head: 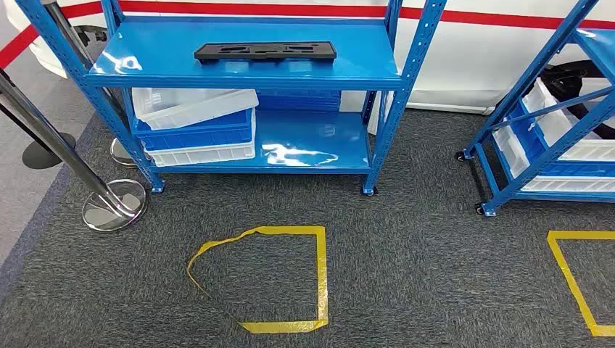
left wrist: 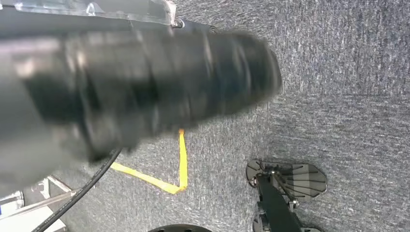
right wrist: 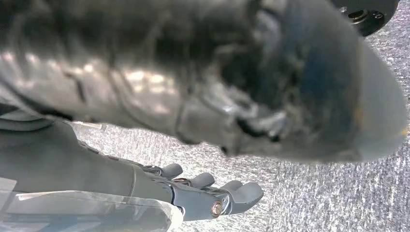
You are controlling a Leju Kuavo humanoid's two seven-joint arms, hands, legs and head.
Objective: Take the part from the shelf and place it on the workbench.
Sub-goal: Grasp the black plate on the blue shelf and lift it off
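You see a blue shelf (head: 246, 72) standing on grey carpet (head: 406, 268), its top board carrying a flat black part (head: 265, 51), its lower board stacked white and blue trays (head: 196, 127).

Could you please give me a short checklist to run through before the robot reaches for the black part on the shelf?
1. Black part lies flat on the top shelf, nothing on it: ok.
2. Carpet up to the shelf free of obstacles: ok, though the yellow tape is peeling.
3. Robot within reach of the shelf: not ok, carpet lies between.
4. Right hand holds nothing: ok.
5. Left hand state: cannot tell, blurred.
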